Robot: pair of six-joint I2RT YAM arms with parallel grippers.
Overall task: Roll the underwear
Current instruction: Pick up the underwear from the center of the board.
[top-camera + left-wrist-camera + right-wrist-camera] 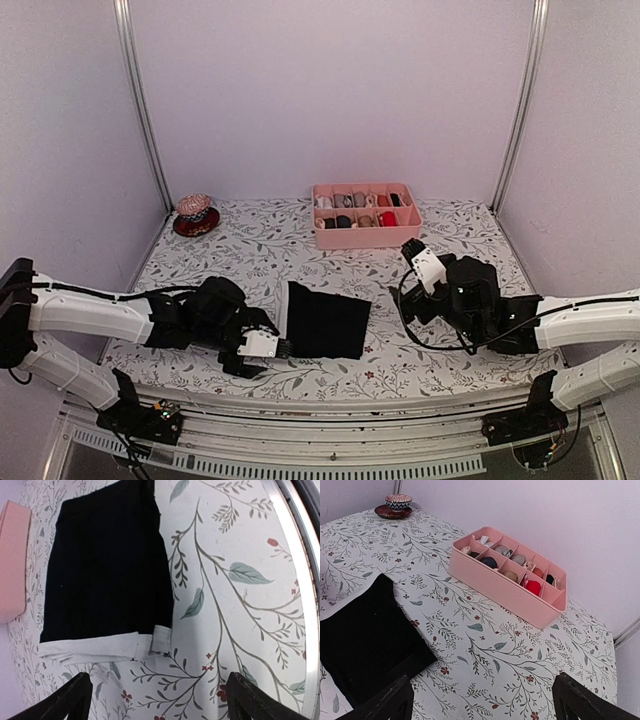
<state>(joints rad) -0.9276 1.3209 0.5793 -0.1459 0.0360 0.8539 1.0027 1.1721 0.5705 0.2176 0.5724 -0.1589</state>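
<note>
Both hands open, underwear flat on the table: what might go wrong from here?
1. The left hand faces the pale waistband of the underwear; catching only its top layer may unfold it, not roll it.
2. The right hand hovers clear, so nothing pins the fabric; it may slide.

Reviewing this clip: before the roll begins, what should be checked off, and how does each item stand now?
1. Jaws of left gripper open: ok.
2. Jaws of right gripper open: ok.
3. underwear lying flat on the table: ok.
4. waistband edge facing the left gripper: ok.
5. right gripper at the underwear: not ok, it stands off to the side.
6. pink tray apart from the underwear: ok.
</note>
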